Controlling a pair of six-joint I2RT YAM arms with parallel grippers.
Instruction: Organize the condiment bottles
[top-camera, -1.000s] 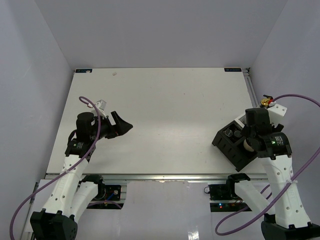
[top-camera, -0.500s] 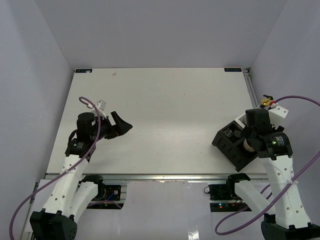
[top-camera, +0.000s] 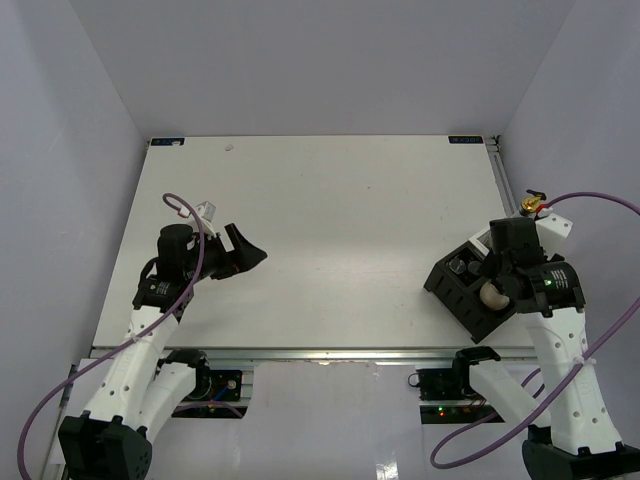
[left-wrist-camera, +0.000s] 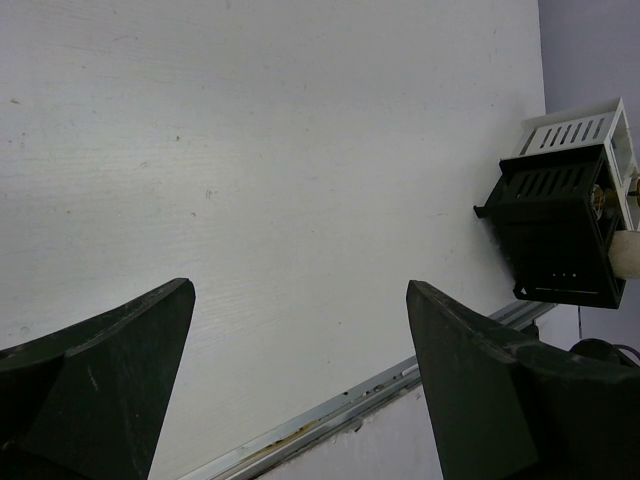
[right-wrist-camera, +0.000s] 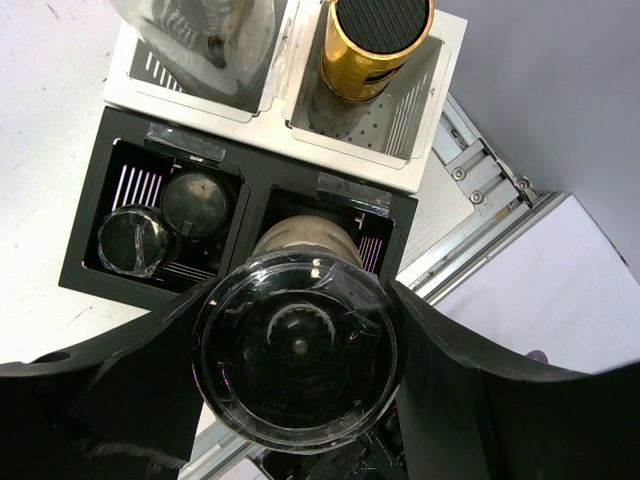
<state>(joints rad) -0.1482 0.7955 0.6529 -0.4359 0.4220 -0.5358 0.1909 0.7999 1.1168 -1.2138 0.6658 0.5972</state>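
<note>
My right gripper (right-wrist-camera: 295, 305) is shut on a beige-bodied bottle with a black, clear-domed cap (right-wrist-camera: 300, 365), held over the right compartment of the black rack (right-wrist-camera: 330, 200). The left compartment holds two small jars (right-wrist-camera: 135, 240) (right-wrist-camera: 200, 203). Behind it, a white tray (right-wrist-camera: 270, 118) holds a gold-collared, black-capped bottle (right-wrist-camera: 375, 40) and a clear glass bottle (right-wrist-camera: 200, 25). From above, the right gripper (top-camera: 492, 292) is at the rack (top-camera: 452, 285), and a gold spout (top-camera: 530, 205) shows behind it. My left gripper (left-wrist-camera: 298, 290) (top-camera: 250, 252) hangs open over bare table, far from the rack (left-wrist-camera: 560, 230).
The rack sits at the table's near right corner, close to the metal front rail (right-wrist-camera: 480, 190) and the right wall. The white tabletop (top-camera: 330, 230) stretches between the two arms. A purple cable (top-camera: 600, 200) loops off the right wrist.
The right gripper has tipped and lowered the held bottle slightly at the rack's compartment. The left arm has crept a little lower, still open.
</note>
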